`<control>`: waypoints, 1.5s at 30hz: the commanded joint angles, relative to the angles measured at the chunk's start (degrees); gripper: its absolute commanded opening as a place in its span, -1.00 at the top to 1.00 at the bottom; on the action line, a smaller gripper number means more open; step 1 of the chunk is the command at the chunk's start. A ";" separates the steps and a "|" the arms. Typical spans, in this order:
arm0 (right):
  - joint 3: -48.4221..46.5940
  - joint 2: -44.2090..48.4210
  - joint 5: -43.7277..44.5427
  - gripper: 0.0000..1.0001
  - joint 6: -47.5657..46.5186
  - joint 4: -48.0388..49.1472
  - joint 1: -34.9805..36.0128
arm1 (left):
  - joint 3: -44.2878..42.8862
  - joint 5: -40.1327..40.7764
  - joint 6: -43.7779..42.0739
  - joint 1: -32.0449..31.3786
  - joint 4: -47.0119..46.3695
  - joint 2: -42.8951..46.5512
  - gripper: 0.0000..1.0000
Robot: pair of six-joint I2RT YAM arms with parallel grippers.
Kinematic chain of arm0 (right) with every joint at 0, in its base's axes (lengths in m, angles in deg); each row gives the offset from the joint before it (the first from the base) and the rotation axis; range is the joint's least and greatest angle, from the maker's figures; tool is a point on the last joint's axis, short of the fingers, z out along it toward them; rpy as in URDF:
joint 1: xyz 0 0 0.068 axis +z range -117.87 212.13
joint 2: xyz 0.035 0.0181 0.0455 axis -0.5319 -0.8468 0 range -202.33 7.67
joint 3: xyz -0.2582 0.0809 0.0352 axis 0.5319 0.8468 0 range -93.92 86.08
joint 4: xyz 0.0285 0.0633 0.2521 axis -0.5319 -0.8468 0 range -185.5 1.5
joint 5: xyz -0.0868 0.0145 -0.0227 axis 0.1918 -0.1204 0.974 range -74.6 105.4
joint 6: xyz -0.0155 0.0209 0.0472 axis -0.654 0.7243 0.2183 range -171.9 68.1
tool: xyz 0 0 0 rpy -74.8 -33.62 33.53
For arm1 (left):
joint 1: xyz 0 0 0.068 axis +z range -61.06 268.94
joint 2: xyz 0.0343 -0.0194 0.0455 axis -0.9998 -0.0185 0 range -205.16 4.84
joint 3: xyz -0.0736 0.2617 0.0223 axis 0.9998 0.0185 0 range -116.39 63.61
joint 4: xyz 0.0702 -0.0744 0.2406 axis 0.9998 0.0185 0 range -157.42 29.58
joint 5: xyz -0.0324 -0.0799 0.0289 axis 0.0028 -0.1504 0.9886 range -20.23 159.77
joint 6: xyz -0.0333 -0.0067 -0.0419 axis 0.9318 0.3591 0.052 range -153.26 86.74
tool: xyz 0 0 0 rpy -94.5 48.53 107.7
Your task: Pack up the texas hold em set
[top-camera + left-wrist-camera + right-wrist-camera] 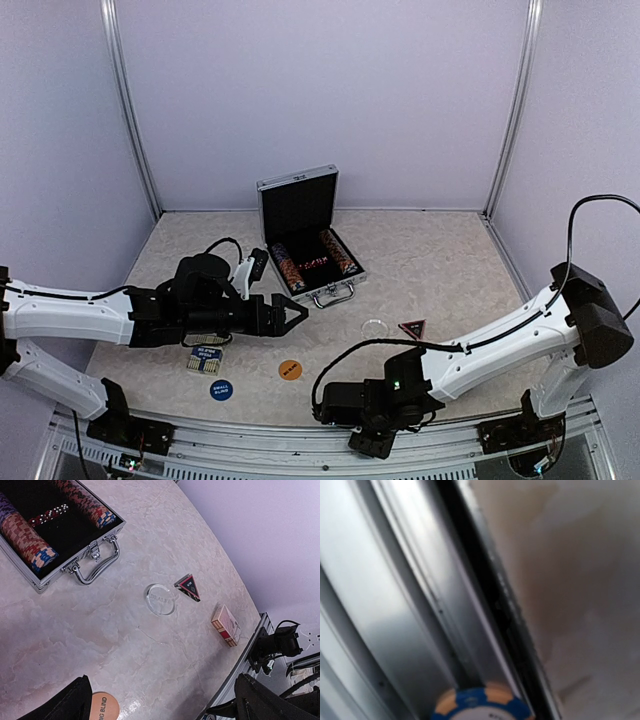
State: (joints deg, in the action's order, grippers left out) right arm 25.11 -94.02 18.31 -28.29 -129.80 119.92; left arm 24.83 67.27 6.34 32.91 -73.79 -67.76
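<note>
Silver briefcase (pixel 300 240): open mid-table, lid upright, handle (pixel 97 565) facing the arms.
Striped chips (pixel 27 540): packed in rows along the black lining, dice (pixel 50 514) between them.
Clear disc (pixel 160 599) and dark triangle (pixel 188 586): loose on the table, just beside each other, near the handle side.
Red deck (pixel 226 625): loose, beyond the triangle, near the table edge.
Orange disc (pixel 290 370), blue disc (pixel 221 390), second deck (pixel 204 360): loose by the left arm, well apart from the case.
Left gripper (pixel 290 315): spread wide, empty, hovering between case and orange disc.
Right gripper (pixel 362 440): low at the near edge over the metal rail (pixel 395 605); spread not visible, cannot tell.
Stray chip (pixel 480 705): blue and orange, at the rail; held or lying there, unclear.
Step in hand: probably gathering loose pieces, lid not yet closed.
Next move: likely the left gripper taking the stray chip from the right gripper, calling for an edge-on pinch, then a carry into the lining.
</note>
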 commanded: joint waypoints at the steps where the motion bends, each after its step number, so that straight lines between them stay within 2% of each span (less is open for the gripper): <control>1: 1.19 -1.98 -1.26 0.23 -0.03 0.39 -0.23 | 0.59 0.70 -0.13 -0.30 -0.82 -0.02 -0.98; 8: -0.34 1.98 3.62 0.26 0.08 -0.50 -0.42 | 0.48 -0.76 -0.22 -0.07 -1.26 -1.77 -0.98; 21: -0.99 13.37 18.62 0.27 -0.73 -1.21 -1.16 | -0.71 -19.34 2.28 2.16 -15.74 -17.27 -0.98; 28: -0.09 18.39 22.39 0.30 -1.84 0.51 -2.28 | -4.54 -28.45 4.32 1.18 -24.20 -26.30 -0.83; 38: 0.84 19.58 23.90 0.30 -1.88 -0.39 -3.88 | -8.06 -32.84 7.02 -2.82 -30.46 -30.09 -0.74; 45: 0.61 19.51 24.87 0.30 -1.60 -1.69 -4.57 | -8.85 -33.88 7.73 -4.83 -29.92 -30.03 -0.66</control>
State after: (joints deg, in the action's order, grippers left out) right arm 25.44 -75.88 41.42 -29.99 -130.54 115.97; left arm 17.48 35.22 13.42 29.31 -102.01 -96.96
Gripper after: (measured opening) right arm 0.377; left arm 0.839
